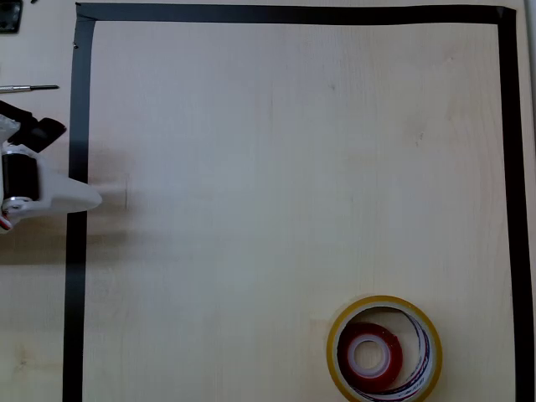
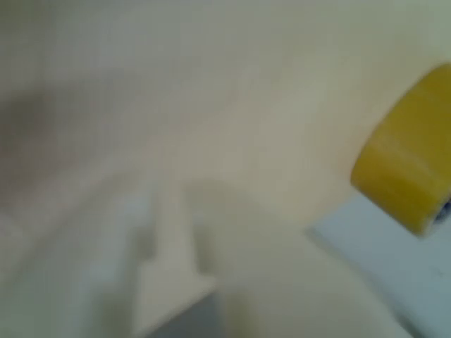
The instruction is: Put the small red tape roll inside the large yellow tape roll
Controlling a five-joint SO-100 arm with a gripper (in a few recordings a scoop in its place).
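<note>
In the overhead view the large yellow tape roll [image 1: 383, 349] lies flat near the table's bottom right. The small red tape roll [image 1: 373, 356] lies flat inside its hole, white core up, against purple-and-white print on the ring's inner wall. My white gripper [image 1: 92, 198] is far off at the left edge, over the black tape line, pointing right. Its fingers look pressed into one tip with nothing between them. The wrist view is heavily blurred: a yellow roll [image 2: 405, 158] at the right edge, pale finger shapes [image 2: 169, 282] low down.
Black tape [image 1: 79, 126] outlines a rectangle on the light wooden table [image 1: 293, 167]. A thin tool [image 1: 29, 87] and dark parts [image 1: 38, 134] lie outside the outline at the left. The two rolls sit close to the lower edge and the right tape line.
</note>
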